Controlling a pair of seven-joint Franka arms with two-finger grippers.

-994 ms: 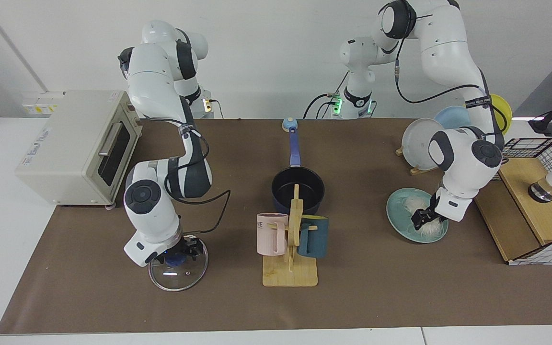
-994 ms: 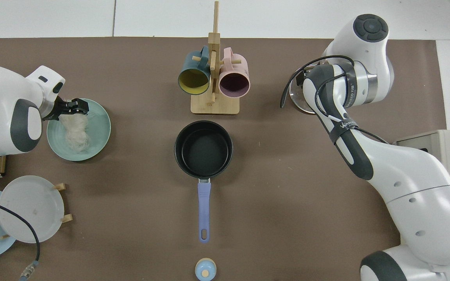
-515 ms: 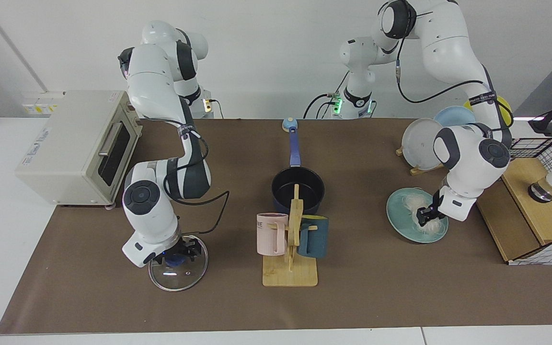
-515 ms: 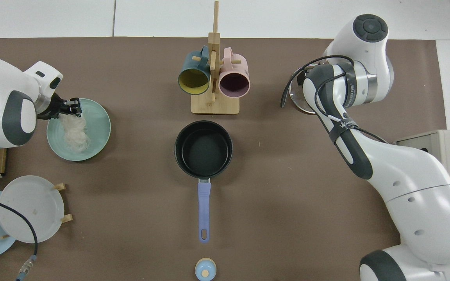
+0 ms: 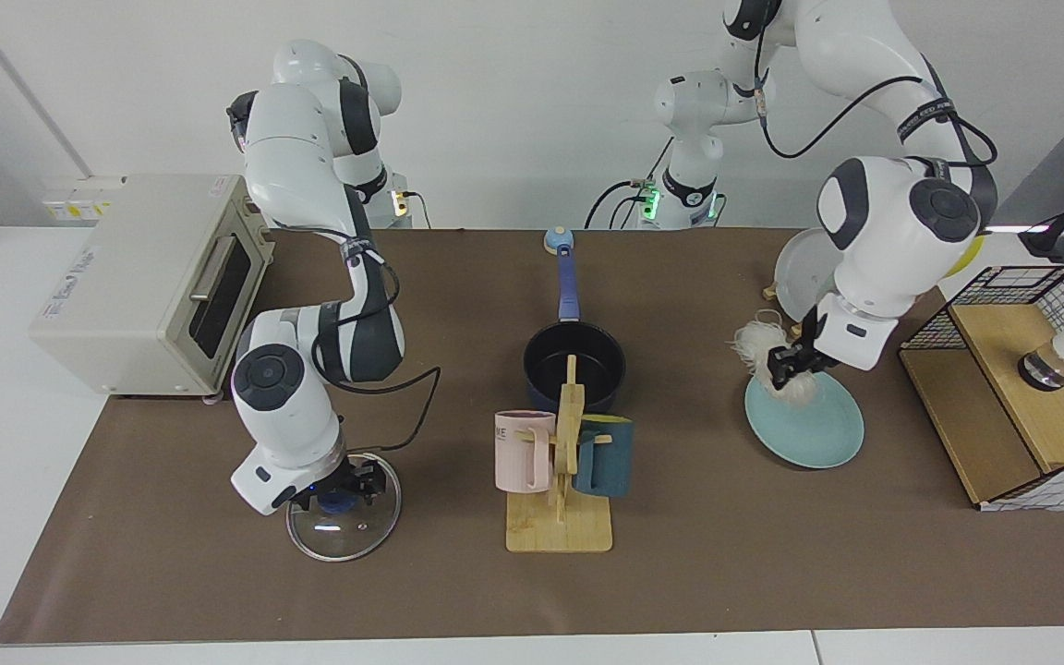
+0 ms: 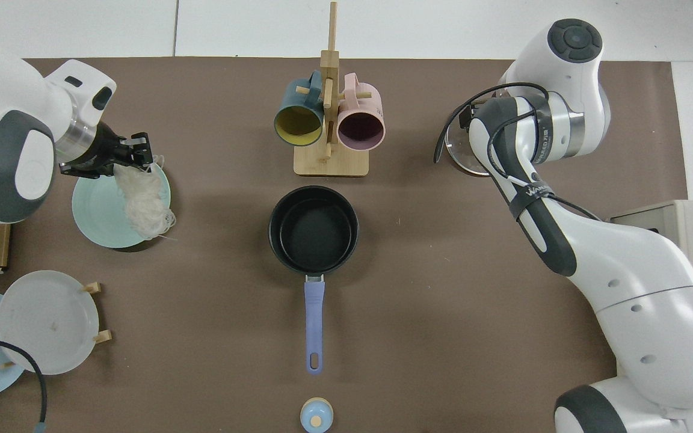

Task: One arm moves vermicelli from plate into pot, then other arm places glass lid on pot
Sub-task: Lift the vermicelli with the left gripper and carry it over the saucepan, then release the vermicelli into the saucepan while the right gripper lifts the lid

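My left gripper [image 5: 786,360] [image 6: 133,150] is shut on a tangle of white vermicelli [image 5: 758,344] [image 6: 142,201], which hangs from it above the pot-side edge of the teal plate [image 5: 809,429] [image 6: 97,213]. No vermicelli remains on the plate. The dark navy pot [image 5: 574,365] [image 6: 313,228] stands mid-table with nothing inside, and its blue handle [image 6: 314,325] points toward the arm bases. The glass lid [image 5: 344,526] [image 6: 456,155] lies flat on the mat. My right gripper [image 5: 340,494] is down over its blue knob; the arm hides it in the top view.
A wooden mug rack [image 5: 558,531] with a pink and a dark teal mug stands in front of the pot. A toaster oven [image 5: 149,277] sits beside the right arm. Upright plates [image 6: 46,322] and a wooden box with a wire basket [image 5: 1021,388] flank the left arm.
My left gripper has risen off the plate with the vermicelli and shifted toward the pot. The right arm has barely moved, and the lid stays where it was.
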